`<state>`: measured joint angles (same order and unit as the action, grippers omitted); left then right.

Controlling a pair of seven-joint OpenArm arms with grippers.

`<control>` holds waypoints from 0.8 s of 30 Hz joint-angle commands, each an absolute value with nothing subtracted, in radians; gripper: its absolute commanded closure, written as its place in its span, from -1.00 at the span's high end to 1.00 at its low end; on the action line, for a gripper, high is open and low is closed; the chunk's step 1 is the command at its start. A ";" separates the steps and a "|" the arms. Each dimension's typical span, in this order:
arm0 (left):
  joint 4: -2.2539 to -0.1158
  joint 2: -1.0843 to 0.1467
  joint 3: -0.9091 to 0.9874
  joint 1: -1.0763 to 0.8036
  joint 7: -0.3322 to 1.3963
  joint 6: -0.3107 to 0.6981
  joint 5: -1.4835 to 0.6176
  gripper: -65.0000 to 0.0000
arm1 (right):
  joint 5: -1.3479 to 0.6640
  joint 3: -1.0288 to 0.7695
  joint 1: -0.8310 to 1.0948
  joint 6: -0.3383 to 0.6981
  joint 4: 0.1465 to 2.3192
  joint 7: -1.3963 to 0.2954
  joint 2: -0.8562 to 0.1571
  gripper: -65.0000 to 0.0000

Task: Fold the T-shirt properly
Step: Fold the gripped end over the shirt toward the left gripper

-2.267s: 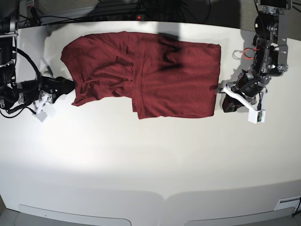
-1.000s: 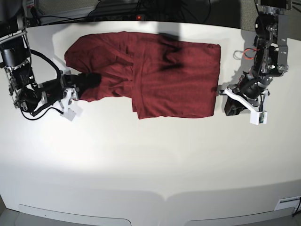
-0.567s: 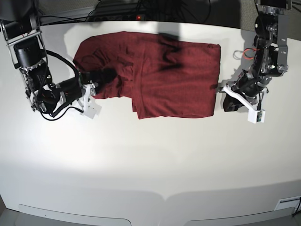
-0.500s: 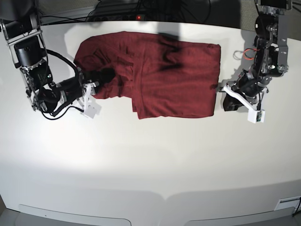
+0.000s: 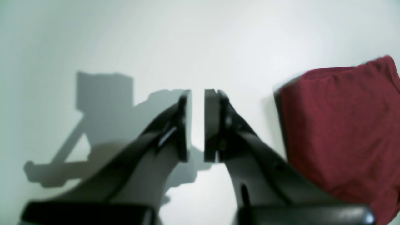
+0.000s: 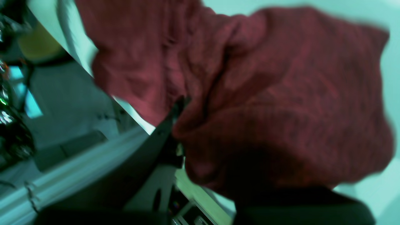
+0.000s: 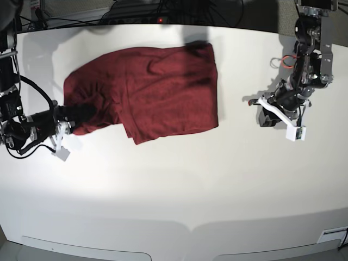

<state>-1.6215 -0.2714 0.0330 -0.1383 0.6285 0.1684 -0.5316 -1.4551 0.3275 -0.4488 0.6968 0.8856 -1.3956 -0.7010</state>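
Note:
The maroon T-shirt (image 7: 163, 92) lies partly folded on the white table (image 7: 174, 190), left of the middle. My right gripper (image 7: 83, 113) is at the shirt's bunched left end and is shut on the T-shirt. In the right wrist view the fabric (image 6: 281, 93) wraps over the gripper (image 6: 187, 107) and hides one finger. My left gripper (image 7: 263, 116) is held above bare table to the right, well apart from the shirt's right edge. In the left wrist view its fingers (image 5: 197, 93) stand almost together with nothing between them, and a corner of the shirt (image 5: 337, 131) shows at the right.
Dark cables and equipment run along the table's far edge (image 7: 163, 16). A loose red and white wire (image 7: 283, 58) hangs by the left arm's column. The table's front edge (image 7: 174, 234) curves below.
My right gripper closed on the shirt's left part and pulled back to the left, dragging the whole shirt leftward and away from the left gripper. The left arm has barely moved.

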 commanded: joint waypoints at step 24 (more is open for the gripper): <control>-1.549 -0.211 0.036 -0.363 0.415 0.241 -0.337 -0.77 | -1.484 0.321 -0.490 0.698 1.133 -1.396 -0.210 -1.00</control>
<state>-1.5486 -0.2070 0.0364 -0.3542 0.3645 0.2375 -0.3374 -1.4471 0.3275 -0.4599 0.6968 1.1164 -1.4086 -0.2104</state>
